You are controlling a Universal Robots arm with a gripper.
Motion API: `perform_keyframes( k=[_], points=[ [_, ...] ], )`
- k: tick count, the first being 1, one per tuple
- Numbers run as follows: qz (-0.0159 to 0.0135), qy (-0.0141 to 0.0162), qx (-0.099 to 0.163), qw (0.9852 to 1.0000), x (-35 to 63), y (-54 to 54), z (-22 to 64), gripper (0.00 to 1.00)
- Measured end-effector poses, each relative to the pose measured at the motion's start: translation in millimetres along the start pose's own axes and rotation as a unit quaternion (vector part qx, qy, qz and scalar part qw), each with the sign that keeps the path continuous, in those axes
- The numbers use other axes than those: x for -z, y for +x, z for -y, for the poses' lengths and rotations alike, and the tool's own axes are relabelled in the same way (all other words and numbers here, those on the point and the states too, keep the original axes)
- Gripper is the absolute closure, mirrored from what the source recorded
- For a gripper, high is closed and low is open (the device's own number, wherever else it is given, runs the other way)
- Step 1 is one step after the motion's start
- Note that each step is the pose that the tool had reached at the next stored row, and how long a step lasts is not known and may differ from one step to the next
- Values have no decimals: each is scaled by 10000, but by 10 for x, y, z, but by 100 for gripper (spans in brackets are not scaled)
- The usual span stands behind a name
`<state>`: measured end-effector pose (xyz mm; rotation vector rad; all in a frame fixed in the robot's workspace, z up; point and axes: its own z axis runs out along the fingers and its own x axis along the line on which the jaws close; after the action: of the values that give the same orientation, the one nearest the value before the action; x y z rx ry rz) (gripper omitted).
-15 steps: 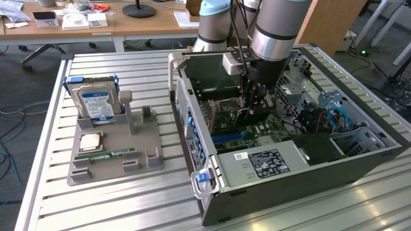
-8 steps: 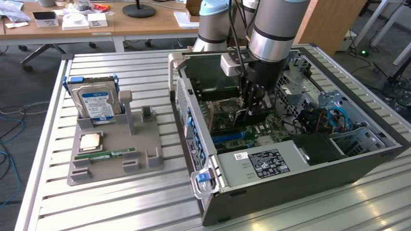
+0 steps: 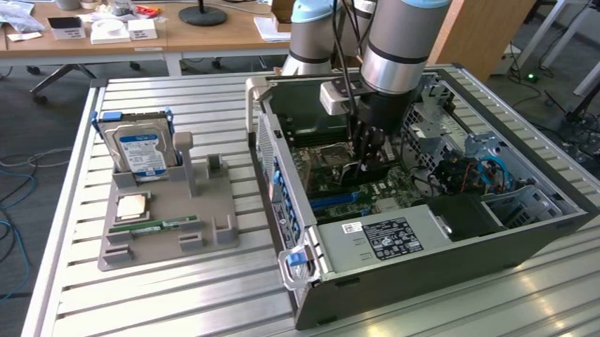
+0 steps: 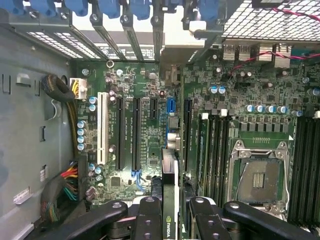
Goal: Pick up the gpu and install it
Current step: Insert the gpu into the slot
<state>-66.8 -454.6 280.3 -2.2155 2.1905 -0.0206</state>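
Note:
My gripper (image 3: 367, 151) reaches down into the open computer case (image 3: 487, 246), just above the motherboard (image 4: 150, 100). In the wrist view its black fingers (image 4: 150, 217) are shut on the gpu (image 4: 170, 175), a thin card seen edge-on with a green edge and a logo. The card (image 3: 363, 168) hangs upright over the board, beside the long black expansion slots (image 4: 136, 132) and roughly in line with the slots' direction. I cannot tell whether its lower edge touches the board.
A white slot (image 4: 102, 130), an open CPU socket (image 4: 260, 172) and cable bundles (image 4: 70, 180) surround the card. Outside the case, a grey fixture (image 3: 211, 225) holds a hard drive (image 3: 140, 151), a processor (image 3: 131, 206) and a green memory stick (image 3: 154, 227).

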Motion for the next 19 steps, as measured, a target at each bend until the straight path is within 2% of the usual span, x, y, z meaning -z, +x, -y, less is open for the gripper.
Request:
perform_keyframes(
  k=[6, 14, 19],
  points=[
    [2, 6, 17, 10000, -27, 0, -36, 74],
    [0, 24, 20, 10000, -127, 1, -70, 74],
    [-1, 24, 20, 10000, -133, 1, -72, 74]
  ],
)
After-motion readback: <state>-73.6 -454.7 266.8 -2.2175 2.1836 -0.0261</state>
